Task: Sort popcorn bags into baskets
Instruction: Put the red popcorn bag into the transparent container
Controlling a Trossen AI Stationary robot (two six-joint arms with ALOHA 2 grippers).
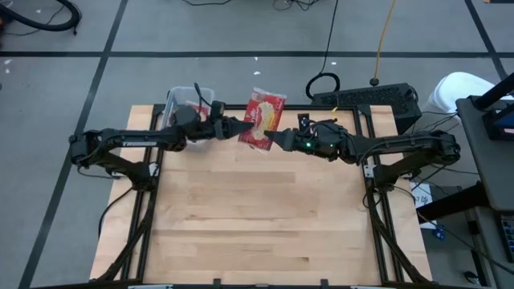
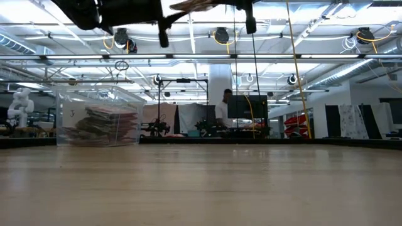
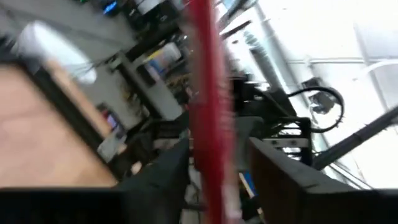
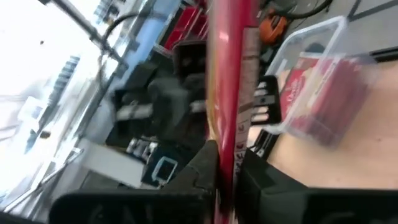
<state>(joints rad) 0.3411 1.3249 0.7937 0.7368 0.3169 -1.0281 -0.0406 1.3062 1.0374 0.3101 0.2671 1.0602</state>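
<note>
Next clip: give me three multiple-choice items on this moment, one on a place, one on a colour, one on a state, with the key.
1. Where is the clear tub?
A. Far left corner of the table
B. Near right corner
C. Table centre

2. What colour is the popcorn bag held in the air?
A. Green
B. Mainly red
C. Black

3. How is the right tool set?
A. Wide open, holding nothing
B. Out of sight
C. Shut on the popcorn bag

Key: 1 A, the high view shows the tub at the table's far left corner, by the left arm. 2 B, every view shows the bag red. 3 C, the right wrist view shows both fingers pressed on the bag's edge.
</note>
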